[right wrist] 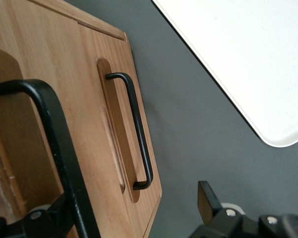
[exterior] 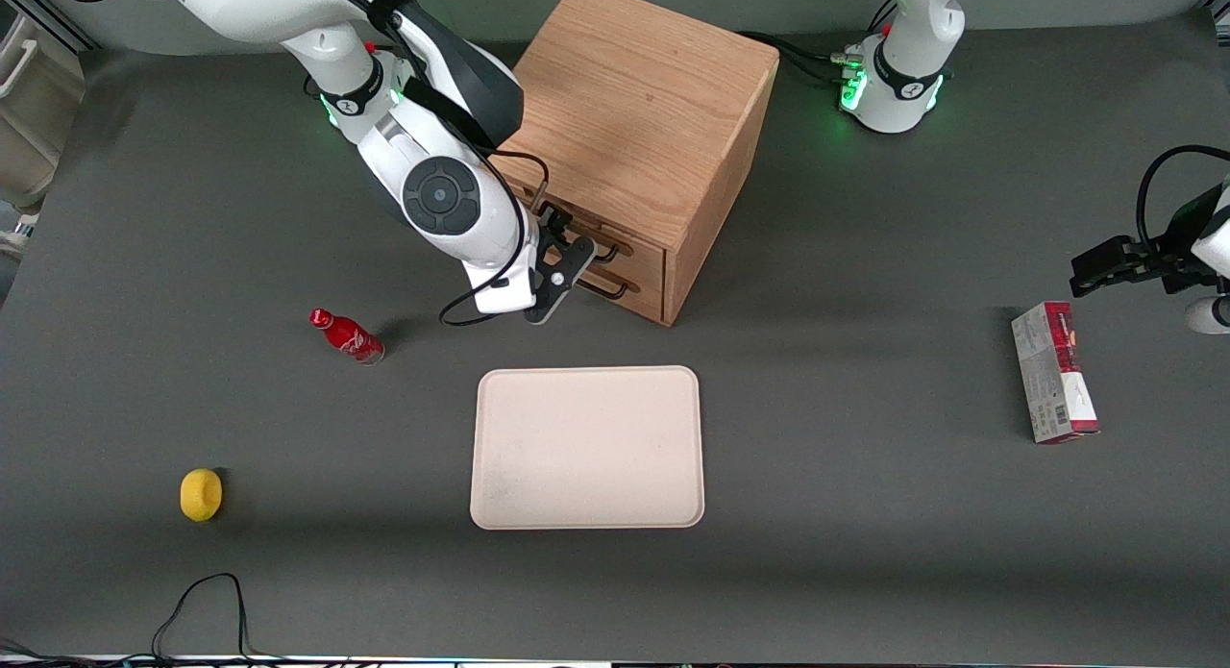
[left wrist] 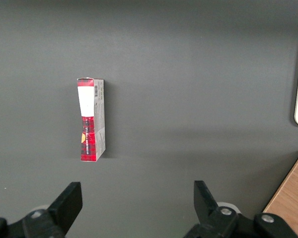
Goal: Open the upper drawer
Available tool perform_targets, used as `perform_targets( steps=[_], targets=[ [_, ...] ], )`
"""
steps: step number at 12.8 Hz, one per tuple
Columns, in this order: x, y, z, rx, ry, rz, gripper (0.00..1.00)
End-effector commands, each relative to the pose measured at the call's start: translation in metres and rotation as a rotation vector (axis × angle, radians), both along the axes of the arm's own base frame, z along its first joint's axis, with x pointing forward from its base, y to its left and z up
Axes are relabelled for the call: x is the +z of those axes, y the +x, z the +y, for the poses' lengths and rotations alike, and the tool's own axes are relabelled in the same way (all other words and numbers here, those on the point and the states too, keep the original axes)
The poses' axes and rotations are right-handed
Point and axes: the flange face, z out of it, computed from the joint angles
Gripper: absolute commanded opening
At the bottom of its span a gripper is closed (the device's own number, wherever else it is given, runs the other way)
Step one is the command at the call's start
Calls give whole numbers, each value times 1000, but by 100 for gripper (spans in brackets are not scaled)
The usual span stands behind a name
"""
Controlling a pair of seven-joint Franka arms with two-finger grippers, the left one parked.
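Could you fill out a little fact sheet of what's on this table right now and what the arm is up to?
cabinet: oak cabinet with two drawers
upper drawer: upper drawer looks shut or barely out; black handle between the fingers
gripper: gripper in front of the drawers, open around that handle
lower drawer: lower drawer shut
tray: pale tray, nearer the camera than the cabinet
other items: red bottle, yellow fruit, red-and-white box

A robot lab, this: white arm bases (exterior: 894,82) glowing green, bolted to a dark grey table (exterior: 865,533), loose cables (exterior: 207,606) trailing at its edge, test props scattered about.
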Motion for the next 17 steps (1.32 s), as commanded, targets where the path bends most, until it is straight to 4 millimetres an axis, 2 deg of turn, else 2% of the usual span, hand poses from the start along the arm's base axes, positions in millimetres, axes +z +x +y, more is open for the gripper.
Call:
perform_targets(
  steps=[1, 7, 10, 17],
  targets=[
    [-8, 9, -4, 21, 0, -30, 100],
    [1, 41, -15, 24, 17, -77, 100],
    [0, 72, -45, 22, 21, -98, 100],
    [-8, 131, -92, -40, 45, -127, 100]
  ],
)
